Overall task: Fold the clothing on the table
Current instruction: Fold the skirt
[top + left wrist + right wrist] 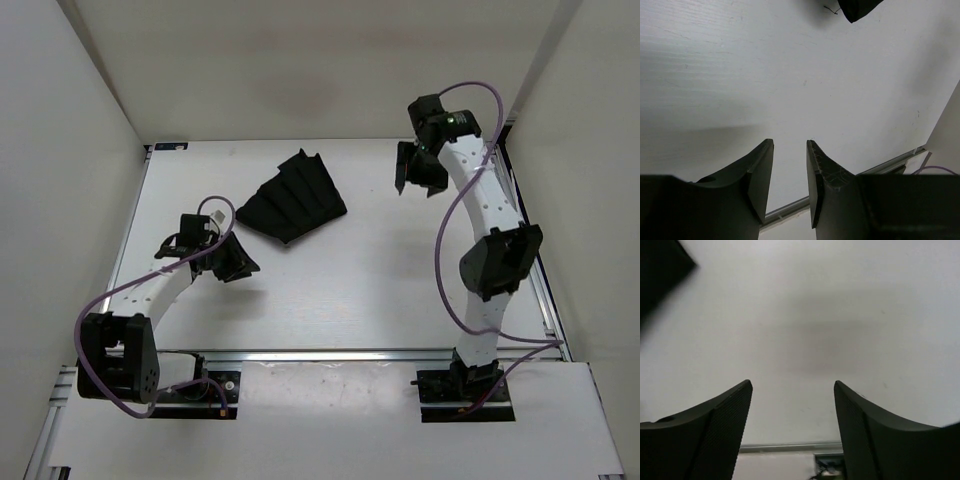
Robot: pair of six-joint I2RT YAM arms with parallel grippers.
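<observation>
On the table, toward its far middle, the clothing lies as a pleated fan, apart from both arms. The left fingers stand narrowly apart, empty. The right fingers gape wide, empty; the blurred dark corner in their view is probably the clothing.

No text, brand, number or sign can be read in any of the views. A small dark strip lies at the far corner of the worktop, well beyond the left hand and off to its left. It may be a label, but anything printed on it is too small to make out.
</observation>
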